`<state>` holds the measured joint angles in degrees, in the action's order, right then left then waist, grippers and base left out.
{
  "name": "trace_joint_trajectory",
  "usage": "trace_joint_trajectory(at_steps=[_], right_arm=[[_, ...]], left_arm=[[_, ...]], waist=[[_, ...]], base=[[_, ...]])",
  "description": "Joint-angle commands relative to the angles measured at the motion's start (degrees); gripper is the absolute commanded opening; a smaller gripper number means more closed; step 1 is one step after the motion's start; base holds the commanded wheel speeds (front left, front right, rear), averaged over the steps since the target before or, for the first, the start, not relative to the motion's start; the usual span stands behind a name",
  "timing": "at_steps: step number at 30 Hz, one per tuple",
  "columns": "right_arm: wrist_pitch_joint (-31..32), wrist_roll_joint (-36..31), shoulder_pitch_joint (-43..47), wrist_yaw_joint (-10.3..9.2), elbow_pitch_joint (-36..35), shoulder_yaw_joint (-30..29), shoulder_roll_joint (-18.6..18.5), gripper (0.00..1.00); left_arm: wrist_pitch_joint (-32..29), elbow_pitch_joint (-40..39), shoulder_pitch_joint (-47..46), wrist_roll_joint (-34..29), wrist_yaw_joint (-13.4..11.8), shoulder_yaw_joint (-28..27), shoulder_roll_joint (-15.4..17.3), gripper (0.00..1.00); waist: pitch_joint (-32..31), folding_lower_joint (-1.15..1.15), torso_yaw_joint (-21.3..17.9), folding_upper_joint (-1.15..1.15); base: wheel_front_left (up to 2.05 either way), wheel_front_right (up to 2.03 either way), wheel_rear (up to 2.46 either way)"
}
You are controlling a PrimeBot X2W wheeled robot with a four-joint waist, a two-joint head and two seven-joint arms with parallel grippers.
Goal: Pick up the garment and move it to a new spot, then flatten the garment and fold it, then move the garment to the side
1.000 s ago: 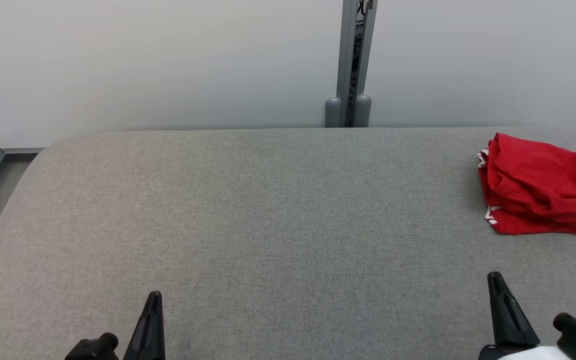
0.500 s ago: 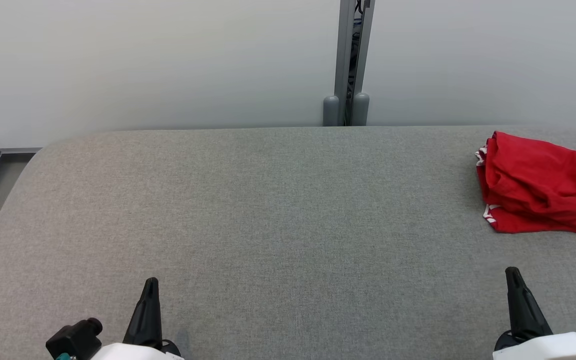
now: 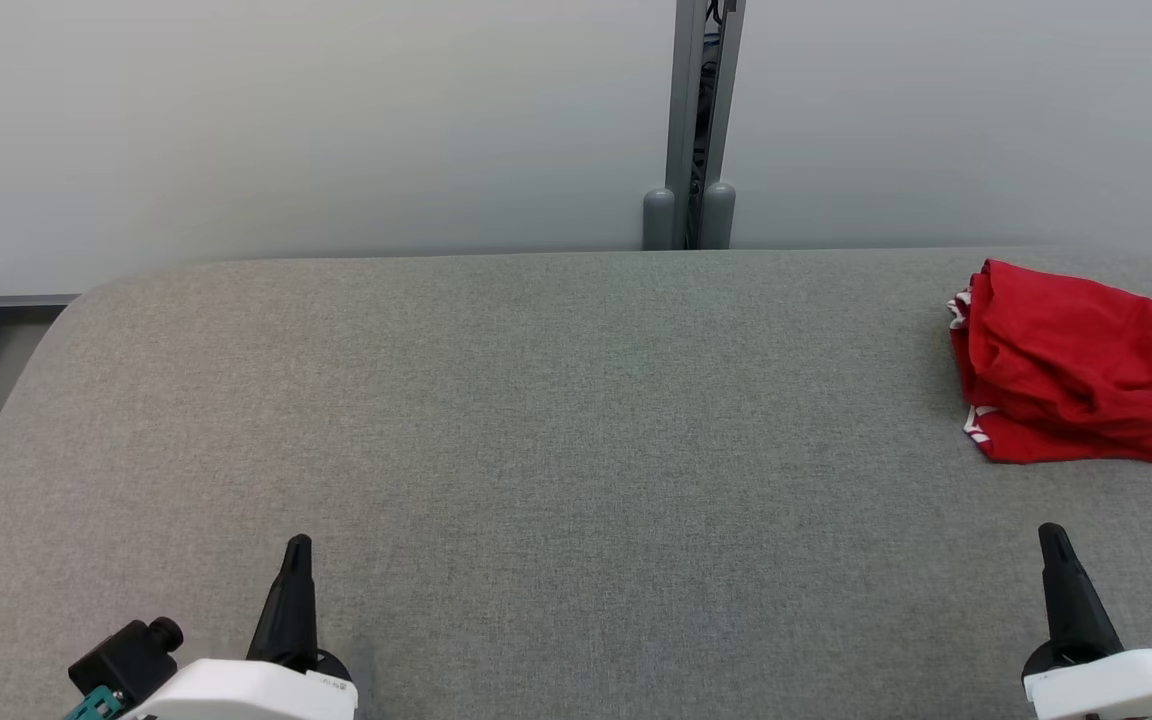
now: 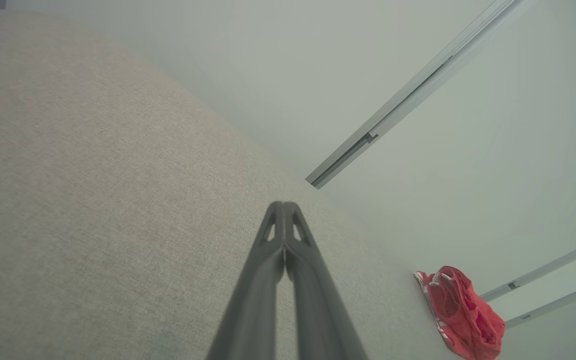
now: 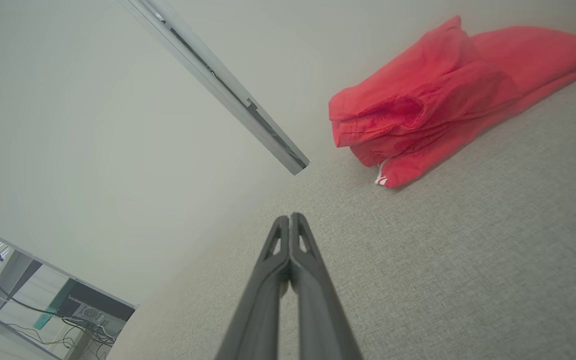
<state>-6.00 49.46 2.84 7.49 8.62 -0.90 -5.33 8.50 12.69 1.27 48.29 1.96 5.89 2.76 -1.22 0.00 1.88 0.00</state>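
Pointing forward over table (image 3: 576,400), left gripper (image 3: 298,545) and right gripper (image 3: 1051,532) closed, empty, garment (image 3: 1076,370) apart

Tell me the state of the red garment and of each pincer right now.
red garment, bunched in a loose heap, lying at the far right of the grey table, held by nothing.
left pincer, shut, empty, above the table's near left.
right pincer, shut, empty, above the table's near right, apart from the garment.

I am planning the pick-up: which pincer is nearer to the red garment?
Right. The right pincer is just in front of the garment, on the robot's side; the left pincer is far off to the garment's left.
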Motion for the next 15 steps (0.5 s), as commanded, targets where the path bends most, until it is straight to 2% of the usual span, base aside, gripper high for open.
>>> trace_joint_trajectory(at_steps=[1, 15], right_arm=[[0.33, 1.66, -1.27, 0.0, -0.24, -0.37, -0.49, 0.0], [3.0, 11.95, -2.4, 0.0, 0.42, -2.06, -1.15, 0.0]], left_arm=[[-0.27, -0.51, -2.02, 1.57, 0.34, -0.34, 0.34, 0.0], [-2.08, 0.69, -4.31, 11.37, 1.58, -0.69, 0.46, 0.0]], waist=[[0.01, 0.0, -0.02, 0.0], [0.21, 0.0, -0.32, 0.0]], base=[[0.0, 0.0, 0.0], [0.0, 0.0, 0.0]])
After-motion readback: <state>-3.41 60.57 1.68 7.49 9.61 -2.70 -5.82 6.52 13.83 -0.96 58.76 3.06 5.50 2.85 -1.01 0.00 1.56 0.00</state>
